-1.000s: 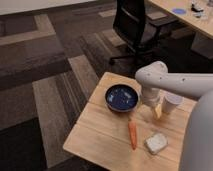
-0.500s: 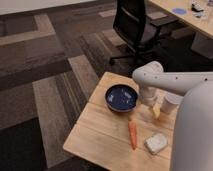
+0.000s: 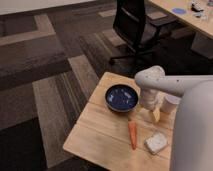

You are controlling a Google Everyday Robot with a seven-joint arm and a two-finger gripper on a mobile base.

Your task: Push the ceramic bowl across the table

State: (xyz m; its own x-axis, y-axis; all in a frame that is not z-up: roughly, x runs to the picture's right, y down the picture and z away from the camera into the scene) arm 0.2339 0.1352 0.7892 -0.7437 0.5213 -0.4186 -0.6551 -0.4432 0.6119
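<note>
Camera view: ceramic bowl [image 3: 122, 97] sat on light-wood tabletop [image 3: 100, 132], toward its far side. End effector [image 3: 153, 114] hung just right of bowl, low over tabletop; finger state: cannot tell. White cup [image 3: 169, 103] stood right of bowl, beyond end effector. Carrot [image 3: 132, 135] lay near side of bowl.

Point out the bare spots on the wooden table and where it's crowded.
Free: the table's left strip, from the ceramic bowl down to the near edge, left of the carrot. Crowded: the right side, where the gripper hangs beside the bowl, with the white cup and the pale block close by.
</note>
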